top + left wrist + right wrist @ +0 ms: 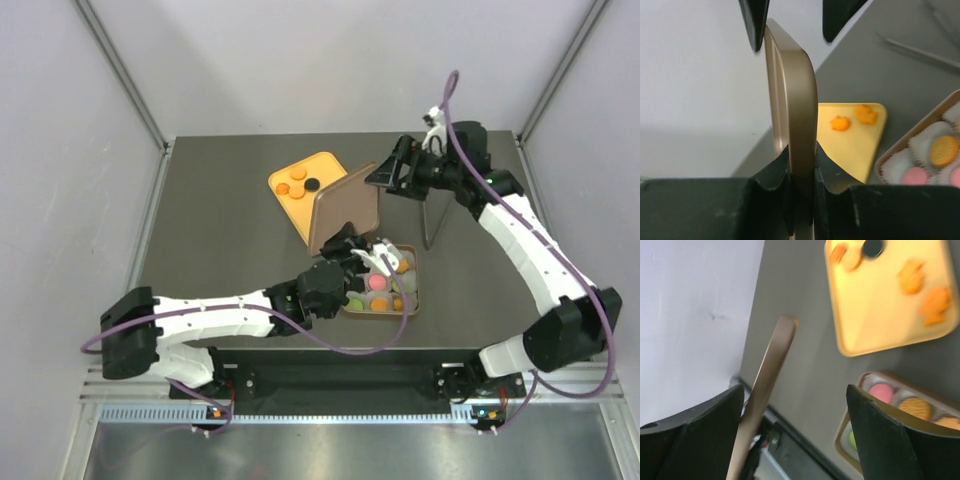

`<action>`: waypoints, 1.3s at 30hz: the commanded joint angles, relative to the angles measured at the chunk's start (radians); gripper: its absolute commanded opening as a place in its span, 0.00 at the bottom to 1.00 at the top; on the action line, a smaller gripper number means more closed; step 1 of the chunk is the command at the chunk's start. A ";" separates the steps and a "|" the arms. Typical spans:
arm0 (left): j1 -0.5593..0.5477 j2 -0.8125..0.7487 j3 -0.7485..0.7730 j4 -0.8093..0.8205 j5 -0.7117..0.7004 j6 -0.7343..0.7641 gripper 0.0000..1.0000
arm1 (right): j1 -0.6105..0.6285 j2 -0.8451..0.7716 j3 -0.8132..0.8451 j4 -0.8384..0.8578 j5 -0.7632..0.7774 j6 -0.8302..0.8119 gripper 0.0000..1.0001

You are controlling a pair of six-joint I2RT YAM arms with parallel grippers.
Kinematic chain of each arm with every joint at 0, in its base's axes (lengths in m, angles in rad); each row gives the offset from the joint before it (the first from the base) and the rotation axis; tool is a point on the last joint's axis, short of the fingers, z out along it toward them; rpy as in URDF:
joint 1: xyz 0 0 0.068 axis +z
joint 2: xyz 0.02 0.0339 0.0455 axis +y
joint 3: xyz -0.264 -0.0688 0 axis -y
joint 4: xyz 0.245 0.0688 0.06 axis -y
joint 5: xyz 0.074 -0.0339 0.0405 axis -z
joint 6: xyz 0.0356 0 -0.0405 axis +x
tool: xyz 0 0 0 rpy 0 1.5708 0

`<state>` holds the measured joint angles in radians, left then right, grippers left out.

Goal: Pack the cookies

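Note:
A bronze tin lid (345, 205) stands on edge above the table, and my left gripper (352, 245) is shut on its lower rim. The left wrist view shows the lid (790, 100) pinched between both pads of the left gripper (801, 165). My right gripper (385, 175) is open at the lid's top edge. In the right wrist view the lid (767, 385) leans near one finger of the right gripper (795, 390), with a wide gap to the other. Cookies (379, 283) lie in white cups in the square tin (412, 290). More cookies (298, 175) rest on the yellow tray (290, 205).
Thin metal tongs (432, 225) lie right of the lid, behind the tin. The yellow tray (875, 305) sits at the back of the table, left of the right arm. White side walls close the table on both sides.

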<state>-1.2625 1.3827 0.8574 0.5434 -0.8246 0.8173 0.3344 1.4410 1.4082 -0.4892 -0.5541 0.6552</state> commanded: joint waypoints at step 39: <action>0.554 0.239 -0.172 0.530 1.352 -2.207 0.00 | -0.158 -0.553 -0.753 0.299 0.267 -0.138 1.00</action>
<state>-0.7082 1.5875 0.6952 0.8608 0.4908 -1.3132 0.1585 0.9035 0.6853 -0.2916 -0.2844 0.5167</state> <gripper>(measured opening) 0.192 0.996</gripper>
